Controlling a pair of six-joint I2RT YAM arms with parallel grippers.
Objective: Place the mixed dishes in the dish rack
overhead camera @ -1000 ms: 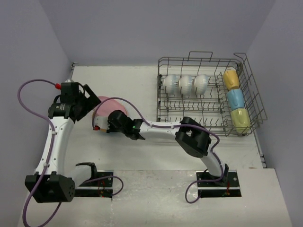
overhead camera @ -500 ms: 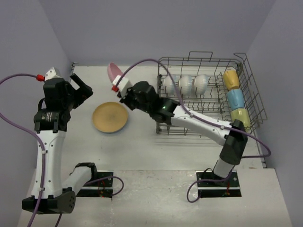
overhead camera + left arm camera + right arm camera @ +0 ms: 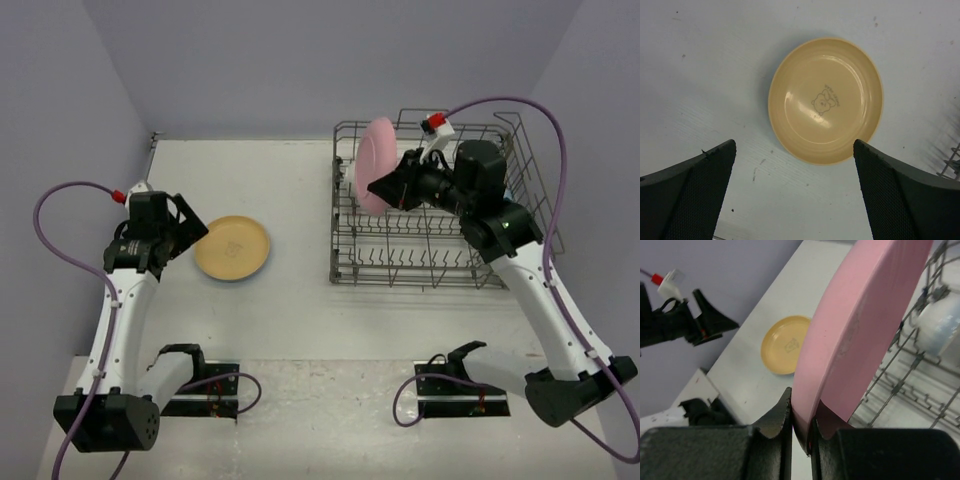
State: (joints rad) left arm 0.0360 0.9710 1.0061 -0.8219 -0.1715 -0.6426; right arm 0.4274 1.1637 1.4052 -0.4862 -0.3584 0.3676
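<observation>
My right gripper [image 3: 393,190] is shut on the rim of the pink plate [image 3: 376,163], holding it on edge above the left part of the dish rack [image 3: 440,262]. In the right wrist view the fingers pinch the pink plate [image 3: 865,315] at its lower edge, and a white bowl [image 3: 940,330] sits among the rack wires [image 3: 900,385]. The orange-yellow plate [image 3: 232,248] lies flat on the table, left of the rack. My left gripper [image 3: 190,233] hovers at that plate's left side, open and holding nothing. The left wrist view shows the plate [image 3: 826,100] just beyond the spread fingers [image 3: 690,195]. The mugs are hidden behind my right arm.
Purple walls close in the table on the left, back and right. A step in the table edge runs along the front, near both arm bases. My left arm [image 3: 685,322] shows in the right wrist view beside the orange-yellow plate [image 3: 785,344].
My right gripper has carried the pink plate from the table up and right to above the rack. The left arm has shifted near the now uncovered orange-yellow plate, jaws open.
</observation>
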